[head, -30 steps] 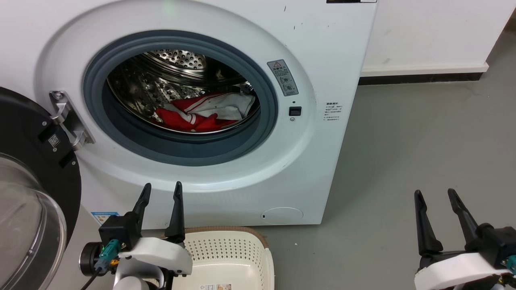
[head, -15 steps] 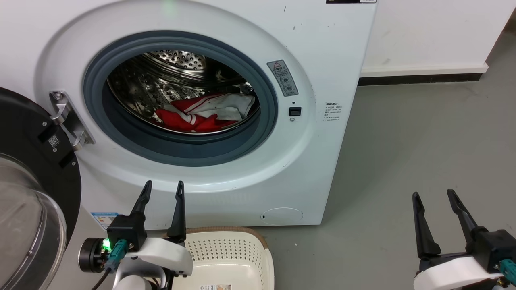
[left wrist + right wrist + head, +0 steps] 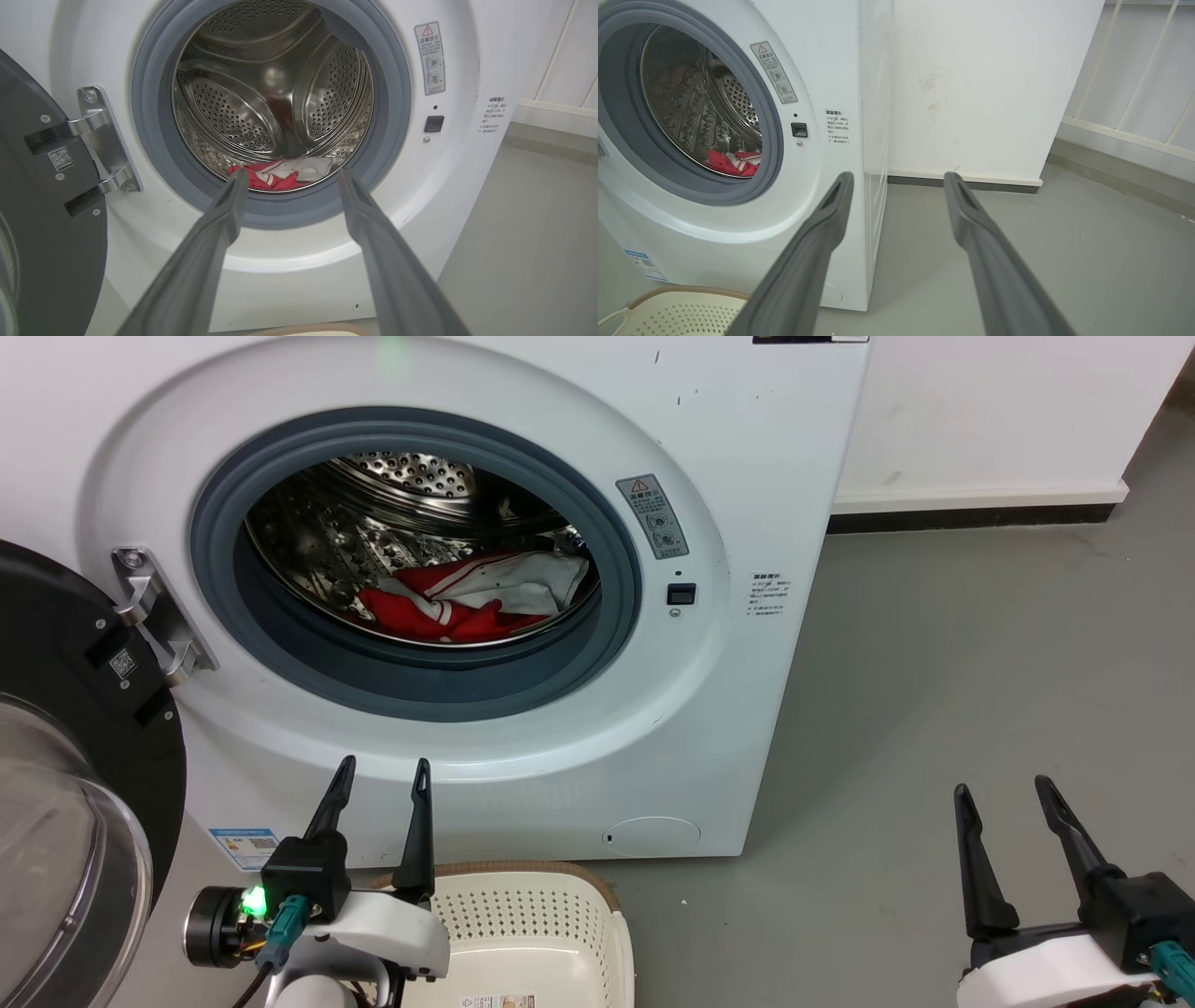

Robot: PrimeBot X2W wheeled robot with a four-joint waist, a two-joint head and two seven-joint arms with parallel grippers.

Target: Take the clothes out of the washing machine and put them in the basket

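Holding my left jaws spread and empty toward the washing machine (image 3: 747, 476) for the reach, my right jaws likewise spread, idle over the floor (image 3: 934, 663); clothes (image 3: 471, 595) low in its drum (image 3: 411, 476), basket (image 3: 560, 870) set below the porthole (image 3: 420, 681) to receive them.

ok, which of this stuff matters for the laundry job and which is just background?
Job:
clothes in the drum
washing machine, door open
basket in front of it
left gripper and right gripper, both open

Background:
warning sticker
blue label
white railing
grey floor
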